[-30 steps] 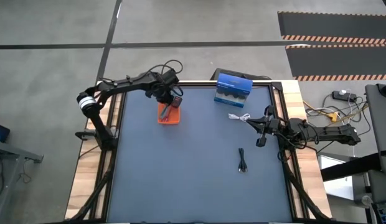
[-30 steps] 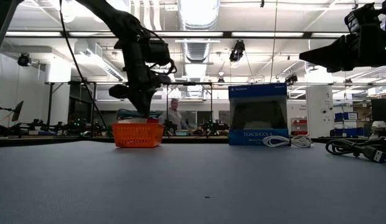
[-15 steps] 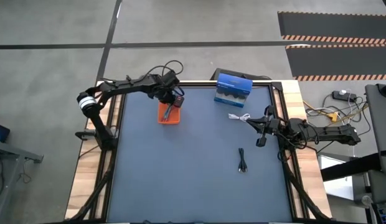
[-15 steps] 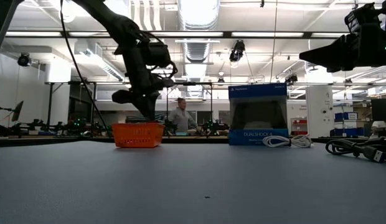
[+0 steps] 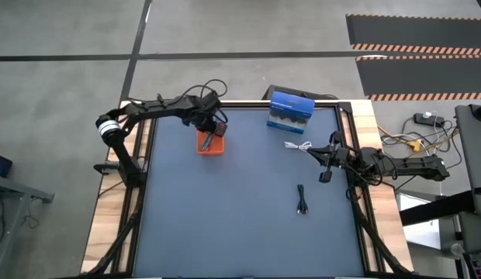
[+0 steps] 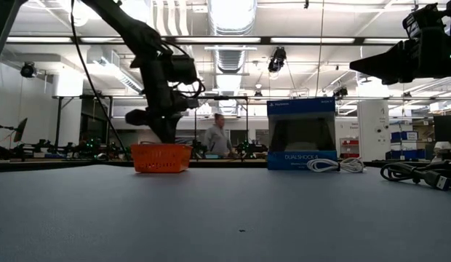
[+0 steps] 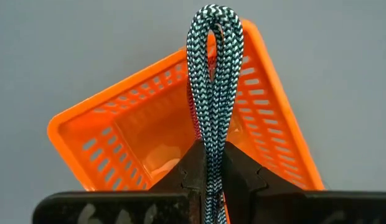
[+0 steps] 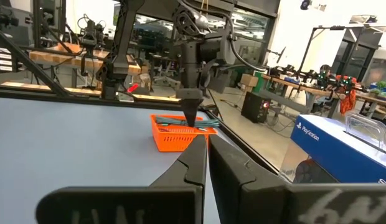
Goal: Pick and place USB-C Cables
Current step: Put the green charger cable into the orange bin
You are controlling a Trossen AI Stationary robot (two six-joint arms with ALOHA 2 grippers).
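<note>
My left gripper (image 5: 212,130) hangs over the orange basket (image 5: 210,143) at the table's far left and is shut on the teal-green cable (image 7: 213,81). A red cable (image 7: 194,118) peeks out behind it, inside the basket. The white cable (image 5: 299,146) lies flat on the mat in front of the blue box. The black cable (image 5: 302,200) lies flat right of the middle. My right gripper (image 5: 326,172) hovers shut near the table's right edge, beside the white cable and touching nothing. My left gripper pinches the folded teal-green cable between its two fingers, both strands side by side (image 7: 211,163). The fingers come from above, pointing down into the basket. The looped end (image 7: 215,18) reaches out past the basket's rim. I cannot tell whether the cable rests on the basket.
A blue box (image 5: 290,113) stands at the far edge, right of the basket. Bare mat (image 5: 225,217) spreads across the near half. The wooden frame (image 5: 378,201) borders the right side. A person (image 6: 220,138) walks in the room behind the table.
My left gripper has lowered toward the basket, still shut on the teal-green cable. In the low view the cable showed above the basket's rim a second ago and no longer shows there. The person behind has walked rightward.
</note>
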